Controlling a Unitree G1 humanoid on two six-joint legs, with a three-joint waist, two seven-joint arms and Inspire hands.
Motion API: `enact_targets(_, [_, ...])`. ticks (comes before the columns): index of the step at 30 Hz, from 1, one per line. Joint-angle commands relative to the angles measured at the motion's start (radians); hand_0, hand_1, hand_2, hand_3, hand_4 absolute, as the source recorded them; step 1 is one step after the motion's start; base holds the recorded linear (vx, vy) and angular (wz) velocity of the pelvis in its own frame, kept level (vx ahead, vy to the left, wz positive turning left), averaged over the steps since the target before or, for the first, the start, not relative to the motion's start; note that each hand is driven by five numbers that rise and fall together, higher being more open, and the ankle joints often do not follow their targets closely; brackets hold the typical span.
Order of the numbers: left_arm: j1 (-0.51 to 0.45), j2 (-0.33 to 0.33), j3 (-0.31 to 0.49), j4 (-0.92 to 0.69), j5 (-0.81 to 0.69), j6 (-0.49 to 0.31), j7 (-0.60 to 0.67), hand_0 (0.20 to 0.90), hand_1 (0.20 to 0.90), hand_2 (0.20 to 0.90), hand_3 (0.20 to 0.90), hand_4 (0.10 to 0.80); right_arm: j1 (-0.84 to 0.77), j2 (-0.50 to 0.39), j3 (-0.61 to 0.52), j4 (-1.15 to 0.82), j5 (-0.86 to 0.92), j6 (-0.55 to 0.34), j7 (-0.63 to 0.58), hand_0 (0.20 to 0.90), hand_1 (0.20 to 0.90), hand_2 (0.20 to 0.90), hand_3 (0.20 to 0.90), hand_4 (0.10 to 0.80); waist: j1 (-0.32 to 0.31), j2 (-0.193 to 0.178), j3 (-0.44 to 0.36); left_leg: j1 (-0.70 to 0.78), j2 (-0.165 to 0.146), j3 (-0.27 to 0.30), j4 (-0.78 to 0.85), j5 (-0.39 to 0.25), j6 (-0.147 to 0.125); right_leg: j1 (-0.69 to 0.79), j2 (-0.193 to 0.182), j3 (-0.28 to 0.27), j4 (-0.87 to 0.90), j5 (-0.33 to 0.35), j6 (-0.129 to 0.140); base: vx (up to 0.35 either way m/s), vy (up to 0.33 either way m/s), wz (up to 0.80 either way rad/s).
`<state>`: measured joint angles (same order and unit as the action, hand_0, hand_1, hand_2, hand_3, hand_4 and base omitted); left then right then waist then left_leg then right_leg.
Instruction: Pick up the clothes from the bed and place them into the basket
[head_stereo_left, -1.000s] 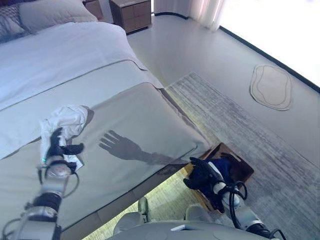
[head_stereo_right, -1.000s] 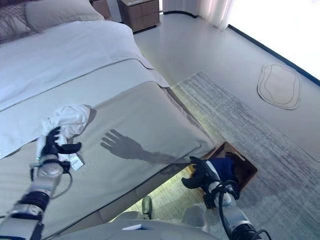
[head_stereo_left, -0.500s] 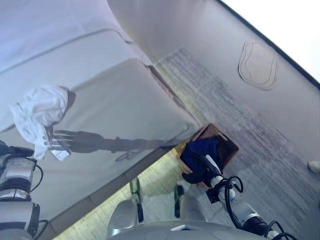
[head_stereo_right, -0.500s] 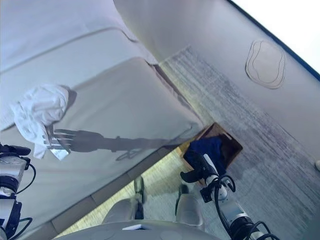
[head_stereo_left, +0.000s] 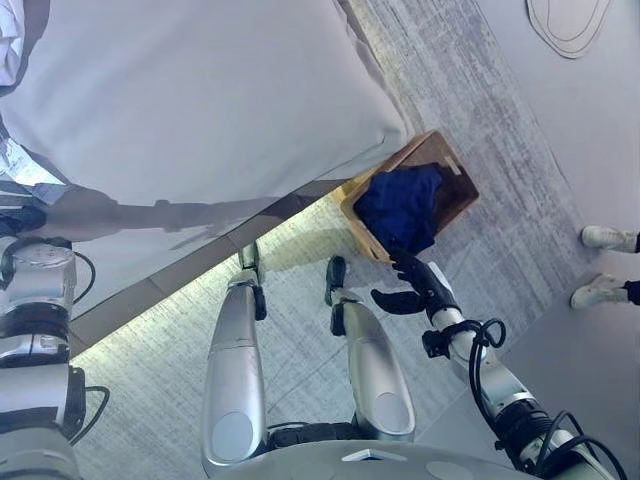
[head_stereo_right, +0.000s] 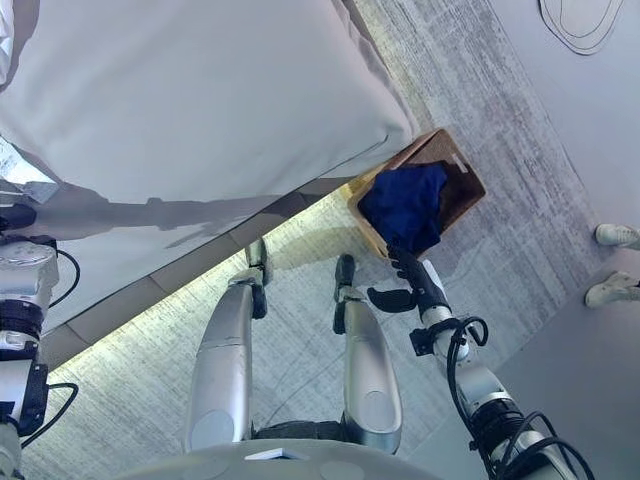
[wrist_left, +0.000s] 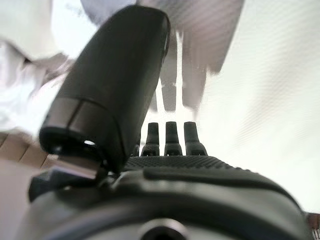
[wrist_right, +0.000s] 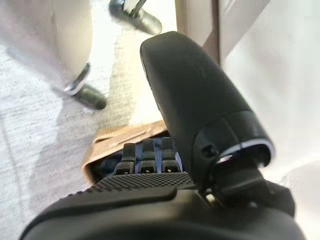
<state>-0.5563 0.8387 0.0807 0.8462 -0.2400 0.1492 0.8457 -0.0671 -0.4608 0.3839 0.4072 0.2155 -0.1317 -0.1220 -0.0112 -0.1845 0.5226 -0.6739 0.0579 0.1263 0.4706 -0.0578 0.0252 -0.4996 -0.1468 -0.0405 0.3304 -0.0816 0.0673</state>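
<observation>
A white garment (head_stereo_left: 8, 45) lies on the grey bed cover (head_stereo_left: 200, 90) at the far left, mostly out of view; in the left wrist view it shows as white cloth (wrist_left: 20, 85) beside the thumb. My left hand (head_stereo_left: 18, 218) is moving low over the bed, short of the garment, fingers (wrist_left: 172, 137) straight and holding nothing. The wooden basket (head_stereo_left: 452, 168) stands on the floor by the bed's corner with dark blue clothes (head_stereo_left: 400, 205) inside. My right hand (head_stereo_left: 415, 290) hovers just in front of the basket (wrist_right: 125, 134), open and empty.
A striped grey rug (head_stereo_left: 480, 90) covers the floor under the basket. A person's white shoes (head_stereo_left: 605, 238) stand at the right. A pale round mat (head_stereo_left: 570, 20) lies at the far right on the floor.
The camera has tipped far down, so the bed slid up the picture. My left hand has come down close over the bed, beside the white garment. The right hand stays by the basket.
</observation>
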Motion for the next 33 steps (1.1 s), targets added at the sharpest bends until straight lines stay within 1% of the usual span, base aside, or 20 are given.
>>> enact_targets(1, [-0.086,0.132,-0.011,0.007,-0.002,-0.11,0.081,0.9,0.9,0.9,0.9,0.8,0.021,-0.048,0.0,-0.094,0.032,-0.072,-0.024,0.9,0.9,0.9,0.9,0.8,0.005,-0.009,-0.003,0.054,0.024,0.041,-0.012,-0.082,-0.016,0.033,-0.037,-0.066,0.056,0.063,0.005,0.033,0.077,0.07])
enact_targets(3, [-0.128,0.144,-0.033,0.017,-0.033,-0.135,0.055,0.9,0.9,0.9,0.9,0.8,0.024,-0.049,0.003,-0.099,0.017,-0.064,-0.018,0.9,0.9,0.9,0.9,0.8,-0.007,-0.013,-0.003,0.05,0.039,0.058,-0.007,-0.087,-0.022,0.023,-0.041,-0.075,0.052,0.066,0.009,0.044,0.054,0.05])
enact_targets(5, [-0.144,0.137,-0.042,0.015,-0.036,-0.143,0.052,0.9,0.9,0.9,0.9,0.8,0.033,-0.051,0.004,-0.107,0.01,-0.06,-0.005,0.9,0.9,0.9,0.9,0.8,-0.015,-0.02,-0.003,0.051,0.047,0.069,-0.007,-0.092,-0.025,0.02,-0.045,-0.077,0.045,0.077,0.014,0.04,0.01,-0.08])
enact_targets(6, [-0.155,0.134,-0.05,0.013,-0.073,-0.146,0.04,0.9,0.9,0.9,0.9,0.8,0.04,-0.05,0.004,-0.113,0.006,-0.063,0.0,0.9,0.9,0.9,0.9,0.8,-0.019,-0.024,-0.003,0.051,0.048,0.069,-0.005,-0.097,-0.026,0.018,-0.047,-0.075,0.038,0.086,0.016,0.033,-0.018,-0.11])
enact_targets(8, [-0.174,0.124,-0.057,0.037,-0.097,-0.112,0.005,0.9,0.9,0.9,0.9,0.8,0.039,-0.051,0.006,-0.128,0.014,-0.072,0.006,0.9,0.9,0.9,0.9,0.8,-0.018,-0.032,-0.003,0.046,0.046,0.053,-0.005,-0.098,-0.028,0.023,-0.043,-0.069,0.023,0.091,0.015,0.008,-0.008,-0.08])
enact_targets(9, [-0.186,0.119,-0.055,0.085,-0.116,-0.096,-0.017,0.9,0.9,0.9,0.9,0.8,0.028,-0.055,0.008,-0.142,0.023,-0.071,0.007,0.9,0.9,0.9,0.9,0.8,-0.019,-0.038,-0.003,0.039,0.05,0.048,0.003,-0.1,-0.031,0.025,-0.043,-0.072,0.02,0.088,0.014,-0.011,0.03,-0.16])
enact_targets(13, [-0.221,0.144,-0.069,0.181,-0.137,-0.031,-0.046,0.9,0.9,0.9,0.9,0.8,0.007,-0.06,0.002,-0.156,0.042,-0.058,-0.003,0.9,0.9,0.9,0.9,0.8,-0.026,-0.042,-0.003,0.029,0.061,0.068,-0.012,-0.089,-0.037,0.017,-0.045,-0.087,0.02,0.098,0.021,-0.005,0.062,-0.27])
enact_targets(17, [-0.237,0.163,-0.083,0.214,-0.149,0.024,0.003,0.9,0.9,0.9,0.9,0.8,0.01,-0.07,-0.021,-0.164,0.054,-0.05,0.003,0.9,0.9,0.9,0.9,0.8,-0.033,-0.04,-0.003,0.007,0.063,0.074,-0.008,-0.089,-0.037,-0.006,-0.047,-0.094,0.015,0.106,0.023,-0.009,0.051,-0.1])
enact_targets(18, [-0.24,0.176,-0.082,0.218,-0.18,0.052,0.051,0.9,0.9,0.9,0.9,0.8,0.016,-0.076,-0.029,-0.171,0.052,-0.043,-0.005,0.9,0.9,0.9,0.9,0.8,-0.035,-0.04,-0.003,-0.007,0.061,0.073,-0.004,-0.093,-0.036,-0.023,-0.047,-0.096,0.014,0.11,0.021,-0.002,0.031,-0.08])
enact_targets(20, [-0.238,0.18,-0.068,0.214,-0.228,0.057,0.1,0.9,0.9,0.9,0.9,0.8,0.024,-0.075,-0.031,-0.176,0.06,-0.031,-0.021,0.9,0.9,0.9,0.9,0.8,-0.035,-0.041,-0.003,-0.024,0.062,0.07,0.007,-0.102,-0.032,-0.041,-0.045,-0.099,0.018,0.108,0.019,0.002,0.007,-0.09])
enact_targets(21, [-0.237,0.18,-0.067,0.212,-0.228,0.058,0.101,0.9,0.9,0.9,0.9,0.8,0.024,-0.075,-0.031,-0.176,0.06,-0.031,-0.021,0.9,0.9,0.9,0.9,0.8,-0.035,-0.041,-0.003,-0.025,0.062,0.07,0.009,-0.102,-0.032,-0.042,-0.045,-0.099,0.019,0.108,0.019,0.006,-0.021,-0.03])
enact_targets(22, [-0.225,0.178,-0.058,0.199,-0.251,0.045,0.122,0.639,0.639,0.639,0.595,0.495,0.026,-0.072,-0.032,-0.18,0.057,-0.019,-0.025,0.9,0.9,0.9,0.9,0.8,-0.034,-0.042,-0.003,-0.032,0.063,0.07,0.011,-0.104,-0.031,-0.053,-0.044,-0.102,0.026,0.111,0.018,-0.001,-0.043,0.02])
enact_targets(23, [-0.208,0.162,-0.043,0.179,-0.278,0.01,0.135,0.3,0.3,0.3,0.2,0.1,0.029,-0.065,-0.029,-0.182,0.06,-0.013,-0.03,0.9,0.9,0.9,0.9,0.8,-0.033,-0.044,-0.003,-0.034,0.065,0.072,0.01,-0.105,-0.029,-0.058,-0.04,-0.102,0.035,0.11,0.019,0.005,-0.084,0.06])
enact_targets(25, [-0.185,0.137,-0.015,0.151,-0.322,-0.056,0.137,0.3,0.3,0.3,0.2,0.1,0.028,-0.058,-0.025,-0.184,0.061,-0.011,-0.028,0.9,0.9,0.9,0.9,0.8,-0.032,-0.048,-0.003,-0.037,0.066,0.071,0.009,-0.105,-0.028,-0.066,-0.035,-0.102,0.053,0.105,0.019,0.0,-0.086,0.08])
enact_targets(27, [-0.178,0.121,0.001,0.134,-0.358,-0.09,0.138,0.3,0.3,0.3,0.2,0.1,0.023,-0.057,-0.023,-0.182,0.051,-0.019,-0.026,0.9,0.9,0.9,0.9,0.8,-0.03,-0.048,-0.003,-0.034,0.064,0.072,0.002,-0.102,-0.028,-0.063,-0.034,-0.105,0.052,0.101,0.019,-0.022,-0.042,0.07])
enact_targets(30, [-0.176,0.105,0.025,0.143,-0.444,-0.157,0.101,0.3,0.3,0.3,0.2,0.1,0.013,-0.053,-0.016,-0.171,0.037,-0.029,-0.028,0.9,0.9,0.9,0.9,0.8,-0.03,-0.043,-0.003,-0.019,0.063,0.076,-0.014,-0.099,-0.027,-0.058,-0.031,-0.108,0.07,0.101,0.021,-0.021,-0.038,0.08])
enact_targets(33, [-0.176,0.104,0.036,0.147,-0.401,-0.175,0.093,0.3,0.3,0.3,0.2,0.1,0.012,-0.048,-0.013,-0.159,0.039,-0.031,-0.019,0.9,0.9,0.9,0.9,0.8,-0.032,-0.043,-0.003,0.008,0.063,0.082,-0.034,-0.096,-0.026,-0.049,-0.03,-0.109,0.084,0.108,0.026,0.008,-0.056,0.12])
